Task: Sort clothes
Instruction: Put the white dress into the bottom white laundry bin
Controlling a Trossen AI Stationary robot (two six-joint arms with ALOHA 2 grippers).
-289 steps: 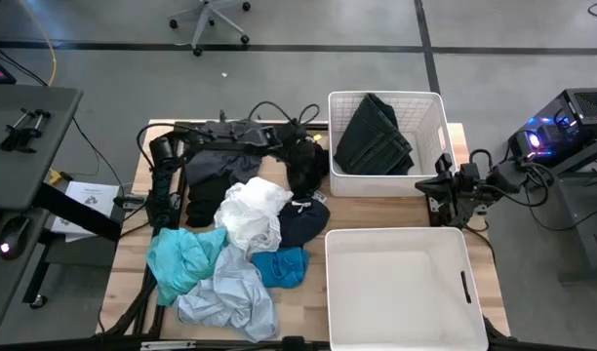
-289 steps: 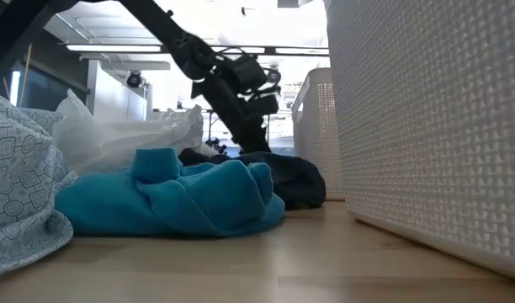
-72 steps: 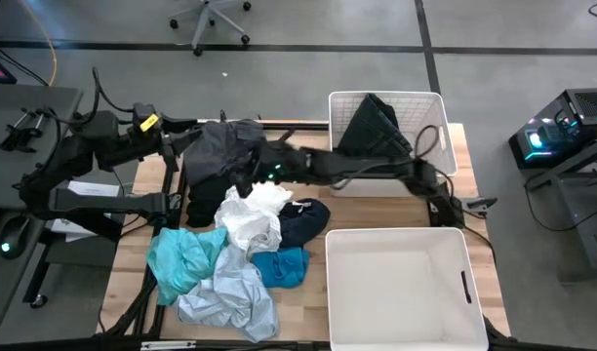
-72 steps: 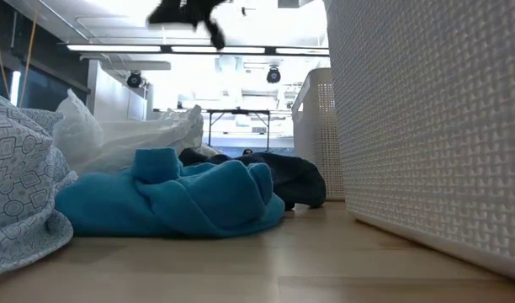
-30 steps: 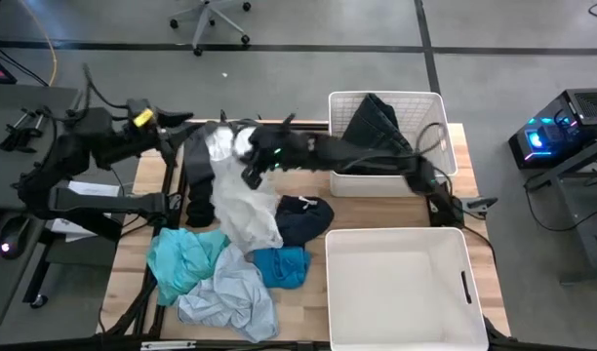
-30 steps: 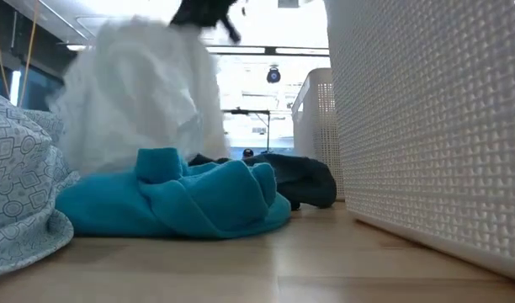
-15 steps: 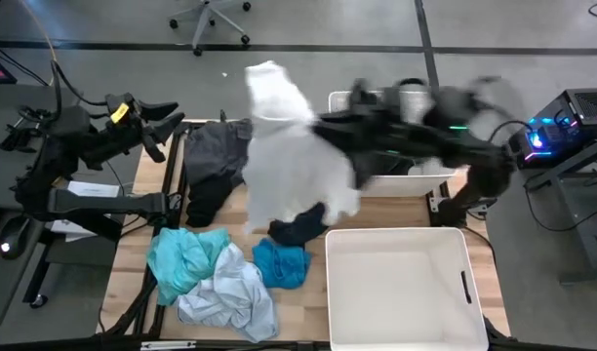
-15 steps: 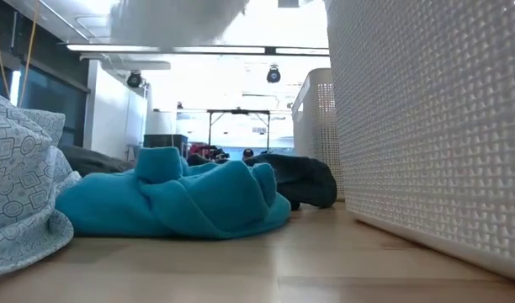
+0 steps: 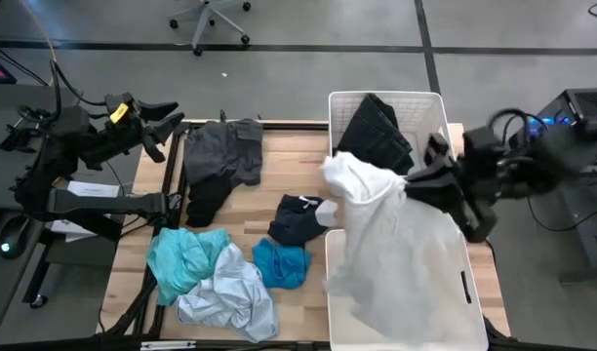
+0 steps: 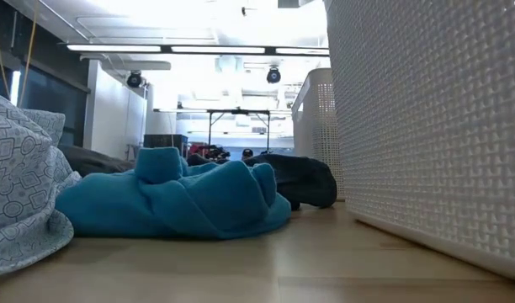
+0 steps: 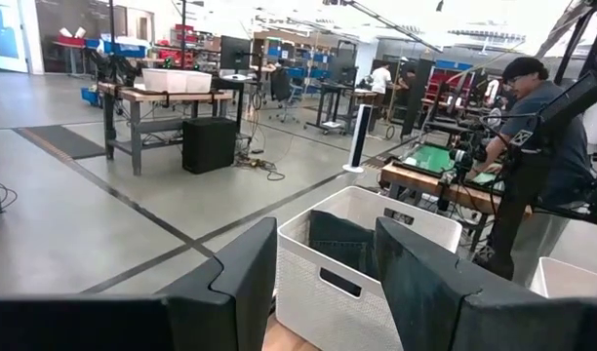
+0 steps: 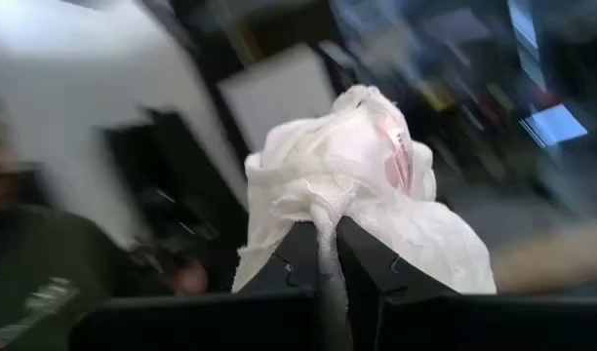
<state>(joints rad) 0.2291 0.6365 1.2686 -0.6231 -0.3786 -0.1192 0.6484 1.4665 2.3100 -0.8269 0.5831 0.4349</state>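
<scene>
My right gripper [image 9: 420,185] is shut on a white garment [image 9: 391,253], held over the near white bin [image 9: 445,322]. My left gripper [image 9: 160,122] is open and empty, high over the table's far left corner; its own view shows the fingers spread [image 11: 323,283]. On the table lie a charcoal grey garment [image 9: 220,156], a navy one [image 9: 298,219], a teal one [image 9: 279,263], a light aqua one [image 9: 181,258] and a pale blue patterned one [image 9: 225,297]. A dark garment [image 9: 377,132] lies in the far bin [image 9: 430,107]. My right gripper pinches a bunched fold of the white garment [image 12: 326,219] between its two fingers [image 12: 362,258]; several layers are gathered there. The garment is lifted clear of the table and hangs slack below the gripper, draped over the near bin's left part [image 9: 357,292].
In the low view the teal garment [image 10: 182,202], the navy one [image 10: 295,177] and the patterned one [image 10: 22,194] lie on the wood beside the near bin's wall [image 10: 426,126]. People and workbenches show in the room beyond [image 11: 533,127]. Bare wood lies between the clothes and the bins.
My right gripper has lifted the white garment off the pile and swung it fast toward the table's right edge and nearer, from above the far middle of the table to over the near bin. The garment has come clear of the other clothes and hangs spread out.
</scene>
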